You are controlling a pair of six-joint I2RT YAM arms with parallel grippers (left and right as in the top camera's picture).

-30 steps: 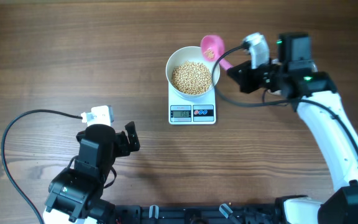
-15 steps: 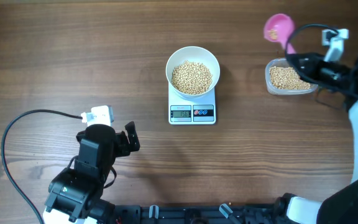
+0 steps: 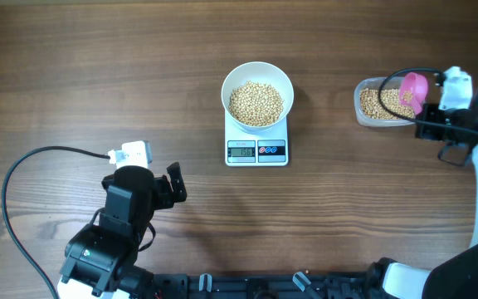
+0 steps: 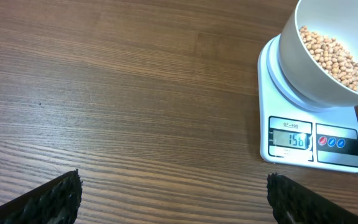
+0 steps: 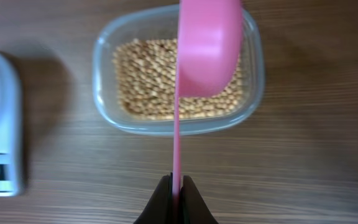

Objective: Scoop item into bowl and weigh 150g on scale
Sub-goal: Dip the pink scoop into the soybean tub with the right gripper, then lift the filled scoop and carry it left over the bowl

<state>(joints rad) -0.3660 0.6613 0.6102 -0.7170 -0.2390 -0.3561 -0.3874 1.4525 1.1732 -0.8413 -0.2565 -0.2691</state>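
Observation:
The white bowl (image 3: 257, 95) (image 4: 316, 74) stands on the scale (image 3: 257, 150) (image 4: 291, 106), holding a heap of beige beans (image 3: 256, 103) (image 4: 331, 53). The scale's display (image 4: 289, 137) is lit with three digits. At the far right, my right gripper (image 3: 429, 108) (image 5: 176, 181) is shut on the thin handle of a pink scoop (image 3: 413, 90) (image 5: 209, 43). The scoop hangs over the clear tub (image 3: 361, 106) (image 5: 104, 59), its back towards the wrist camera, so its inside is hidden. My left gripper (image 3: 175, 184) (image 4: 173, 199) stands open over bare wood at the lower left, nothing between its fingers (image 4: 61, 196).
The clear tub is about half full of more beans (image 3: 378, 105) (image 5: 148, 84). A black cable (image 3: 23, 174) loops over the table left of the left arm. The right arm (image 3: 471, 124) stands by the table's right edge.
The right arm has swung the pink scoop from beside the bowl out to the right, then brought it down over the tub. The left arm, bowl and scale have stayed put.

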